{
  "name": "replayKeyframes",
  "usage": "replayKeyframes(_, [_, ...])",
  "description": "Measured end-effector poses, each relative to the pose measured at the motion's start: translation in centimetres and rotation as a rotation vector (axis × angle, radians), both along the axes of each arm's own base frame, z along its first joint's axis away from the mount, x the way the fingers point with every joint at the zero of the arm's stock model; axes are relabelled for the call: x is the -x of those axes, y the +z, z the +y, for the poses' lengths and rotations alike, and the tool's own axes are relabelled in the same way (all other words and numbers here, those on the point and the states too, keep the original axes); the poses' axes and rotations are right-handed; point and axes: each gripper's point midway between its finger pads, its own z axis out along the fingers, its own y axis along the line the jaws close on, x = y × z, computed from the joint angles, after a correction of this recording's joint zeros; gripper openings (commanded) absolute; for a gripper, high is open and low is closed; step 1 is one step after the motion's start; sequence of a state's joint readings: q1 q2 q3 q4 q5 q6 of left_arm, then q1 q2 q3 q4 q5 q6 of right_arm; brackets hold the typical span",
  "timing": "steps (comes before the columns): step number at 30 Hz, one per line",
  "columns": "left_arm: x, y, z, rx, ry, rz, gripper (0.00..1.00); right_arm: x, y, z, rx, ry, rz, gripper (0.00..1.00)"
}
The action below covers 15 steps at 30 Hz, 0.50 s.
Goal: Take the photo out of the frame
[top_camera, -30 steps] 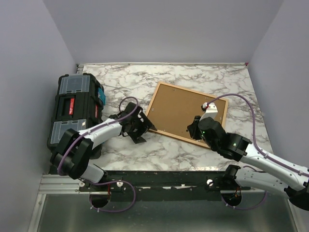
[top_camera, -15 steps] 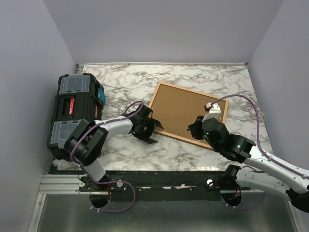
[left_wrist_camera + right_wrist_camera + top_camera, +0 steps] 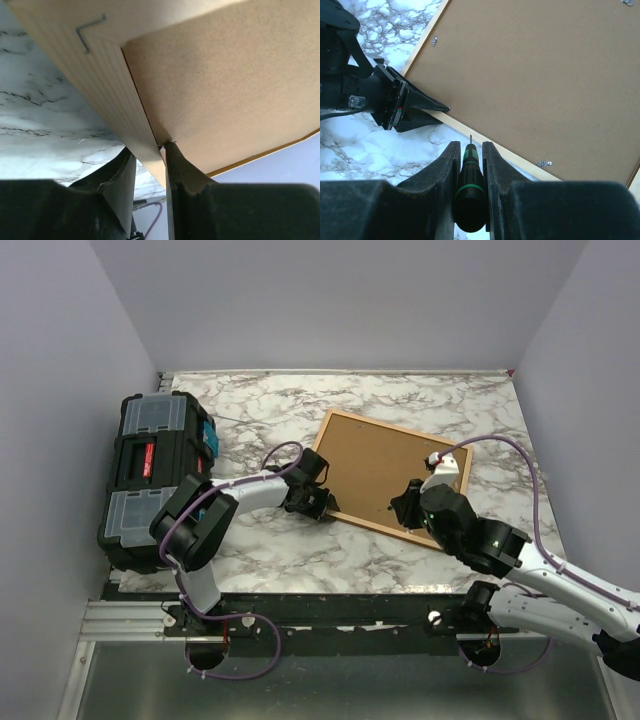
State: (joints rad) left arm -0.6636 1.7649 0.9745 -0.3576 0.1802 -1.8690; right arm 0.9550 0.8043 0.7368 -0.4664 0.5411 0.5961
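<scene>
Thin orange-brown wooden picture frame (image 3: 107,80) lay face down on the white marble tabletop (image 3: 300,400), with its plain brown backing board (image 3: 385,470) uppermost (the photo was hidden beneath). The left tool (image 3: 325,505) pinched the near-left rail. The right tool (image 3: 469,150) clamped a green-and-black screwdriver (image 3: 469,192). The frame looked light and stiff. The print was probably thin and easily creased, so it would be best held by its edges.
</scene>
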Motion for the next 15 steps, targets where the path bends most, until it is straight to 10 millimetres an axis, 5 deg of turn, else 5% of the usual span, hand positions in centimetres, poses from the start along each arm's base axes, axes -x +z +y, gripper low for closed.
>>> replayKeyframes(5, [-0.8,0.2,1.2,-0.116,-0.064,-0.071,0.18,0.0,-0.1,0.0,0.002,0.001,0.001,0.0])
replayKeyframes(7, [-1.6,0.3,2.3,-0.18,-0.103,-0.105,0.08,0.0,-0.2,0.1,0.009,0.002,0.005,0.0])
replayKeyframes(9, [-2.8,0.4,3.7,-0.262,-0.166,-0.124,0.0,-0.1,-0.7,0.2,0.022,0.007,0.015,0.0])
replayKeyframes(15, [-7.5,0.7,6.5,-0.388,-0.405,-0.234,0.0,-0.1,-3.1,1.4,0.07,0.052,0.063,0.0])
